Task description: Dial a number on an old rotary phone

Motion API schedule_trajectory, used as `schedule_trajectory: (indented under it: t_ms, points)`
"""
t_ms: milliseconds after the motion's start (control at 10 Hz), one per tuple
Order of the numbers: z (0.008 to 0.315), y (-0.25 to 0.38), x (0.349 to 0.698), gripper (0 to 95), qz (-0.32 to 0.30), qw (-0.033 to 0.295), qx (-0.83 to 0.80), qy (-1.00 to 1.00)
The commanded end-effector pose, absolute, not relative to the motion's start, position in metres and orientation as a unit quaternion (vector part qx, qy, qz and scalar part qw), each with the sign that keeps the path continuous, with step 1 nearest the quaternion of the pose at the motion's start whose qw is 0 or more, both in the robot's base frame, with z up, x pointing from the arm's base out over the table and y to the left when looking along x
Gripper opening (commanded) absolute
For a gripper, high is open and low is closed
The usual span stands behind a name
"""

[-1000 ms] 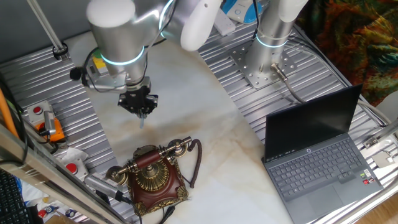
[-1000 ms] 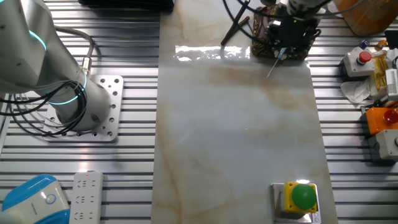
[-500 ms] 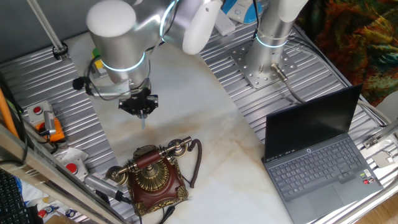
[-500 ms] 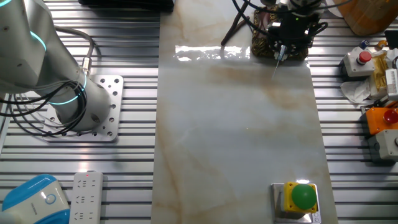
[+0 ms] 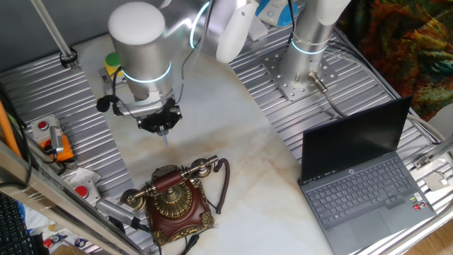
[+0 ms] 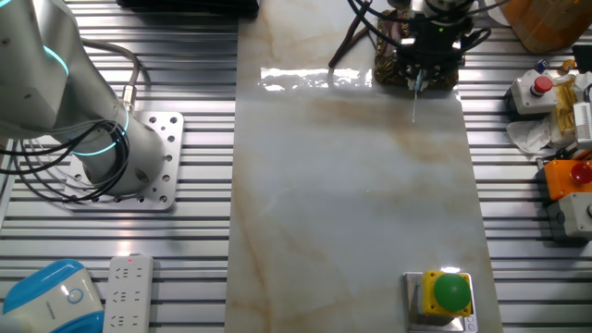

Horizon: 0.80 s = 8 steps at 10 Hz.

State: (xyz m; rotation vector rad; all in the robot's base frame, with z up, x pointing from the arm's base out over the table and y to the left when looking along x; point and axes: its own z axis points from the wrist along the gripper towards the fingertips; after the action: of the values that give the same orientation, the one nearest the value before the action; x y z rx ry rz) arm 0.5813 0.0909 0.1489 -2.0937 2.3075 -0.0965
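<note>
The old rotary phone stands near the front left of the marble tabletop, dark reddish-brown with a brass dial, its brass-ended handset across the top and a dark cord at its right. In the other fixed view the phone is at the top edge, partly hidden behind the gripper. My gripper hangs above the table, a short way behind the phone. It is shut on a thin pale stylus that points down, its tip clear of the phone. The gripper and stylus also show in the other fixed view.
An open laptop sits at the right. A green button on a yellow box stands at the far table end. Red-button boxes lie on the left rail. A second arm's base and a power strip are beside the table.
The arm has turned the gripper a little in place. The stylus has swung from slanted to nearly vertical. The phone has not moved.
</note>
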Motion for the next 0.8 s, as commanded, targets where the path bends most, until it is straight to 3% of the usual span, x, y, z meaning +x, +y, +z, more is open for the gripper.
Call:
schedule_trajectory:
  t_ms: [100, 800]
  points:
    - [0.148, 0.093, 0.583, 0.0, -0.032, 0.010, -0.689, 0.724]
    - [0.131, 0.111, 0.606, 0.0, -0.036, 0.004, -0.686, 0.726]
